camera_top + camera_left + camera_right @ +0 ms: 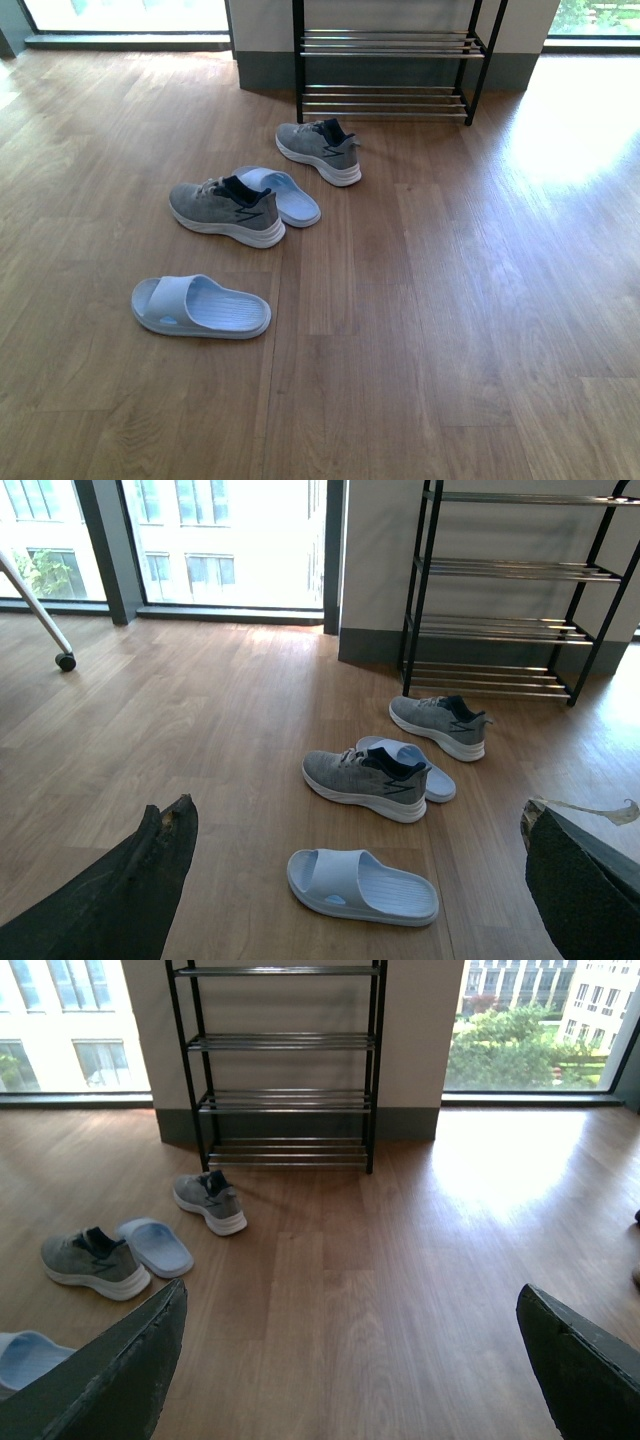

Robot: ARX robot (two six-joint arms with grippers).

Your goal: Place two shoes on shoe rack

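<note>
Ahead, on the floor before the shoe rack: first sneaker near its foot, second sneaker farther out, long axes roughly along its rods; likely nearer left fingers, spread wide and empty, as right fingers.

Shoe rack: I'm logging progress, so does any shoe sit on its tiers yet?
No, the shoe rack holds nothing, and both grey sneakers lie on the floor.

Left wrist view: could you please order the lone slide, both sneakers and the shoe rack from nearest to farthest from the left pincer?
1. Lone pale blue slide, in front, by itself.
2. Nearer grey sneaker, in the middle, touching the second slide.
3. Farther grey sneaker, further back and off to one side.
4. Shoe rack, at the very back.
</note>
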